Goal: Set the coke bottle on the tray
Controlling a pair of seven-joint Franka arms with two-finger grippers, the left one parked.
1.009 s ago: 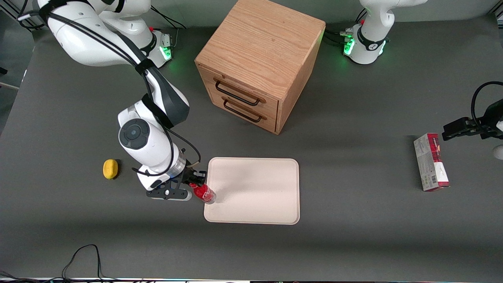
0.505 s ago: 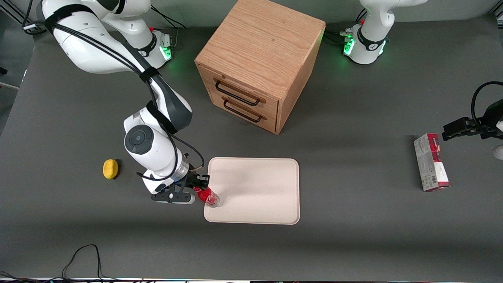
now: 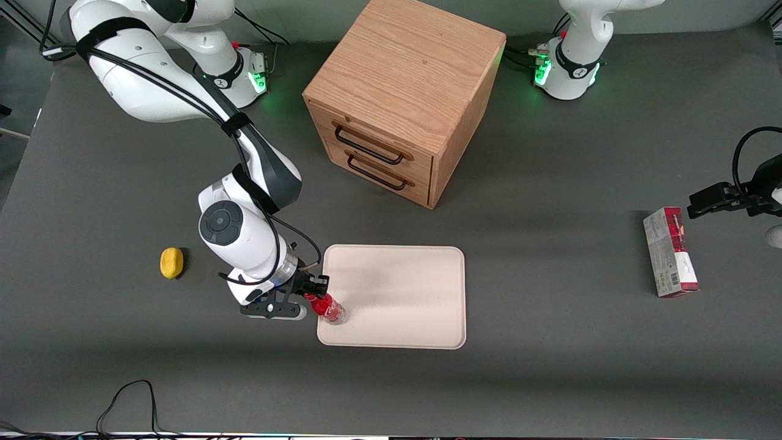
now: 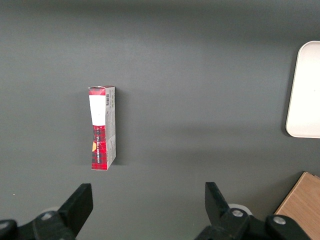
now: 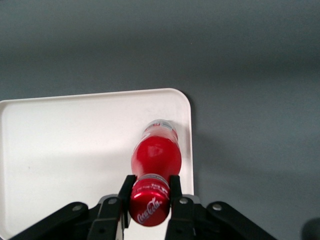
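Note:
My right gripper (image 3: 313, 291) is shut on the red cap of the coke bottle (image 3: 328, 310), a small red bottle with a clear base. The bottle hangs tilted over the corner of the cream tray (image 3: 415, 287) that is nearest the front camera and toward the working arm's end. In the right wrist view the fingers (image 5: 126, 191) clamp the cap, the gripper (image 5: 150, 192) is above the bottle (image 5: 156, 152), and the bottle's base is over the tray (image 5: 65, 145) close to its rim. I cannot tell whether the base touches the tray.
A wooden two-drawer cabinet (image 3: 403, 98) stands farther from the front camera than the tray. A yellow lemon-like lump (image 3: 171, 263) lies toward the working arm's end. A grey-and-red carton (image 3: 670, 252) lies toward the parked arm's end, also seen in the left wrist view (image 4: 102, 127).
My right gripper has lowered the bottle a little over the tray's corner. Nothing else moved.

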